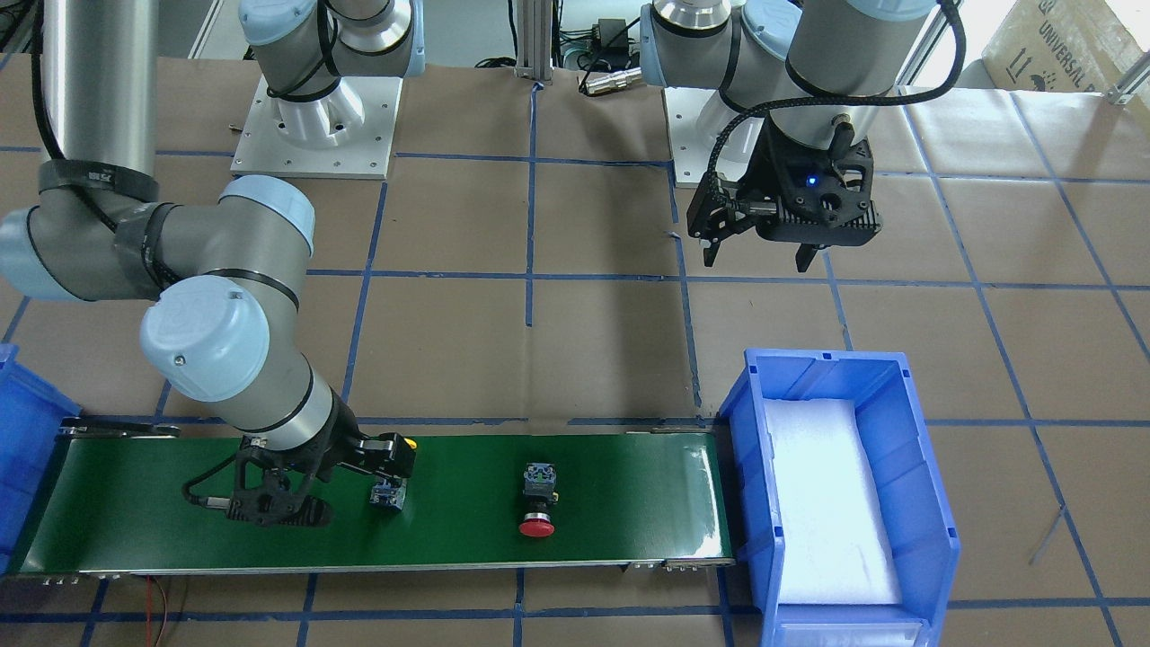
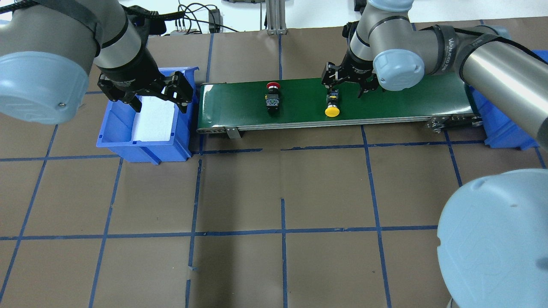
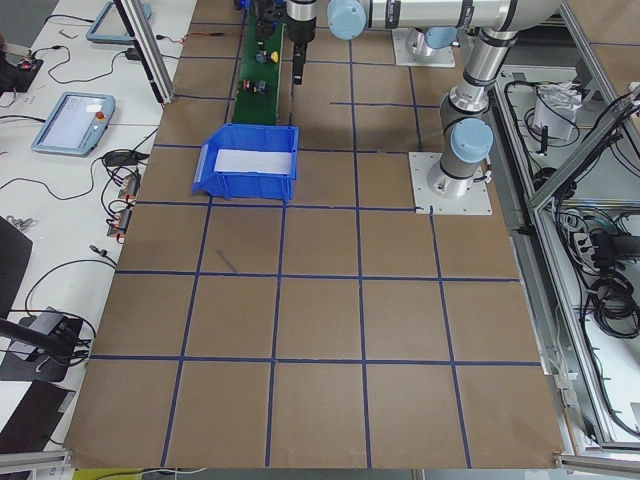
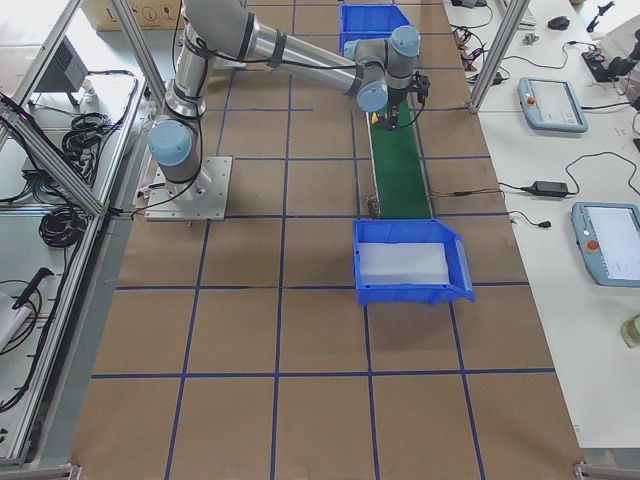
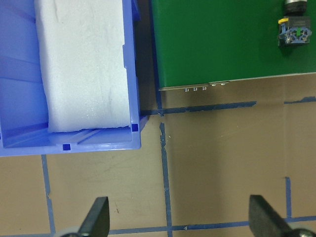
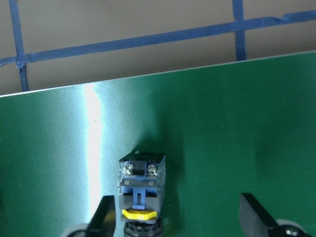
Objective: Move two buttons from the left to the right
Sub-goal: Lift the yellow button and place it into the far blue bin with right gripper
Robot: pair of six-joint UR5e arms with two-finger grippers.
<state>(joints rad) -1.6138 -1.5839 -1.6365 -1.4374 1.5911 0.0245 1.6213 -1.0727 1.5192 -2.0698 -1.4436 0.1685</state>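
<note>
While the left tool [image 5: 178, 210] hangs near the left bin [image 2: 128, 141] with its fingers apart, our right tool [image 6: 177, 217] is spread wide around the yellow button [image 6: 141, 185], which lies unclamped on the green belt [image 2: 398, 102]. The red button [image 2: 272, 99] lies further left on the belt. We judge the pick is in hand: next we close, lift, and carry to the right bin [image 2: 505, 128].

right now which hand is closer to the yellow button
Right. The right hand hangs open right over the yellow button on the green belt. The left hand hovers open by the blue bin, past the belt's other end, well away from it.
</note>
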